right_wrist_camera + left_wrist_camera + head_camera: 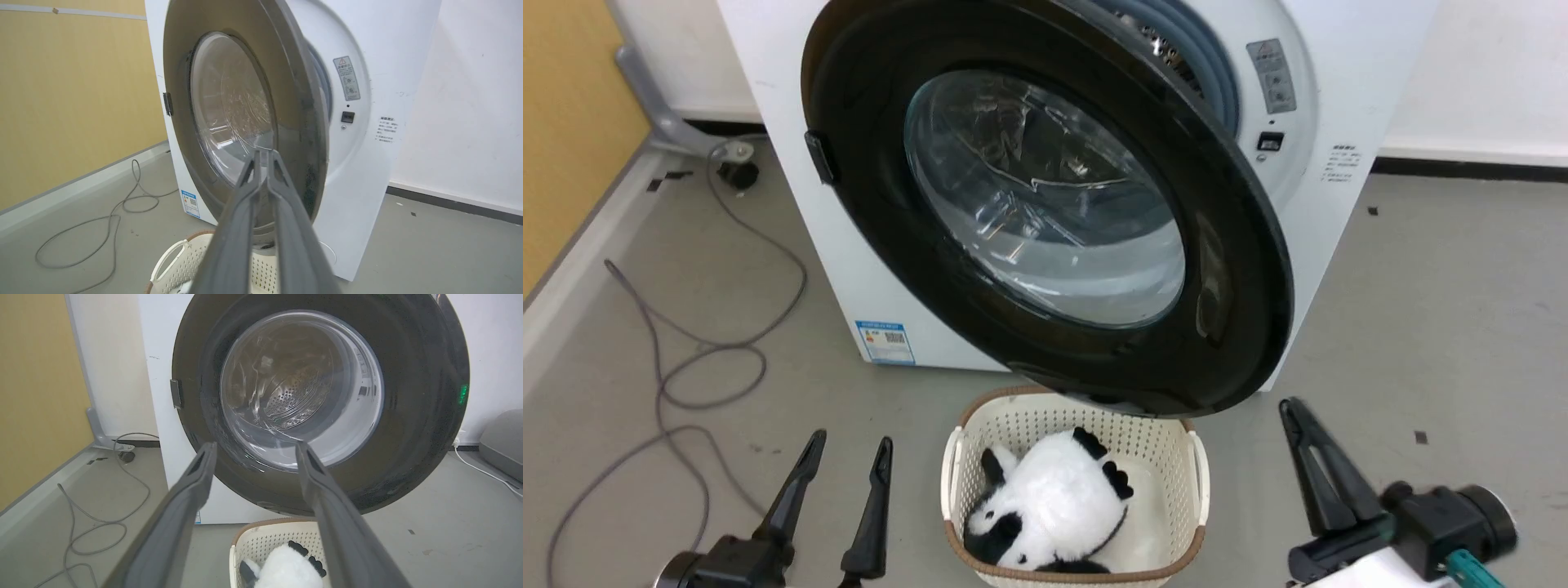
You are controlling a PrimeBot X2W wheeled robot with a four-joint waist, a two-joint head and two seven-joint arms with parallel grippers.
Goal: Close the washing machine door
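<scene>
The free edge of the door [1241, 269] is lying at eleven o'clock from the nearer, clenched right gripper [1294, 416], the left gripper [849, 443] gaping

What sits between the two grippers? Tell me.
A white basket holding a panda toy, between the left gripper and right gripper, in the head view.

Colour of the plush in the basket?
The plush is white with black patches; clearest in the head view.
</scene>
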